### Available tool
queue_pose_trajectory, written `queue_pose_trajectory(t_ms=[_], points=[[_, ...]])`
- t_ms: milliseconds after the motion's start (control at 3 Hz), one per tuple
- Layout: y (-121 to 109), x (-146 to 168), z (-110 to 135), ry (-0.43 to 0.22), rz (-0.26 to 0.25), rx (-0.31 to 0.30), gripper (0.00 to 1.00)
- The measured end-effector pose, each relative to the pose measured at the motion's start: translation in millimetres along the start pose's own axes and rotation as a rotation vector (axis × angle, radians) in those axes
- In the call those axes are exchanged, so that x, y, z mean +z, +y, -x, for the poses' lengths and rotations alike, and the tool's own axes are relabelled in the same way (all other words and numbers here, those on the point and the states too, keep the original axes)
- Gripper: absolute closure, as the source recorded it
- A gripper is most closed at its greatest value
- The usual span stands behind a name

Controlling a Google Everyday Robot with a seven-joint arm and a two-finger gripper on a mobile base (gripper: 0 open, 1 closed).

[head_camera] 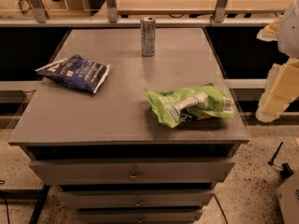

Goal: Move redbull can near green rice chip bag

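The redbull can [148, 36] stands upright at the far middle of the grey table top [117, 111]. The green rice chip bag [191, 105] lies flat near the front right of the table, with its white barcode patch at the right end. The can is well apart from the bag, farther back and a little left. My gripper [276, 93] shows as pale cream arm parts at the right edge of the view, beyond the table's right side, level with the bag and holding nothing that I can see.
A dark blue snack bag [74, 73] lies at the left of the table. Drawers [133, 171] sit below the top. A rail with metal posts [111, 3] runs behind the table. A dark stand [280, 164] sits on the speckled floor at right.
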State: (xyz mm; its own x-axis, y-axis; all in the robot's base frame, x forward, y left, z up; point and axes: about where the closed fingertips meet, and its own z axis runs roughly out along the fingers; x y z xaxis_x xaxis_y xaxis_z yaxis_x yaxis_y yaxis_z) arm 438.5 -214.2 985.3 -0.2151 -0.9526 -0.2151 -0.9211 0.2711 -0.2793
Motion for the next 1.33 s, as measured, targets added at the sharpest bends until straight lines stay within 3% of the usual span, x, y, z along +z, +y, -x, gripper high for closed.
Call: queue_pose_trajectory(t_ms=[667,1000,1333], points=[[-6,1,2,-0.023,-0.009,0.006,0.0],[-27,11,13,-0.094,-0.013,0.023,0.0],[-64,29,32,-0.228,-0.013,0.059,0.0]])
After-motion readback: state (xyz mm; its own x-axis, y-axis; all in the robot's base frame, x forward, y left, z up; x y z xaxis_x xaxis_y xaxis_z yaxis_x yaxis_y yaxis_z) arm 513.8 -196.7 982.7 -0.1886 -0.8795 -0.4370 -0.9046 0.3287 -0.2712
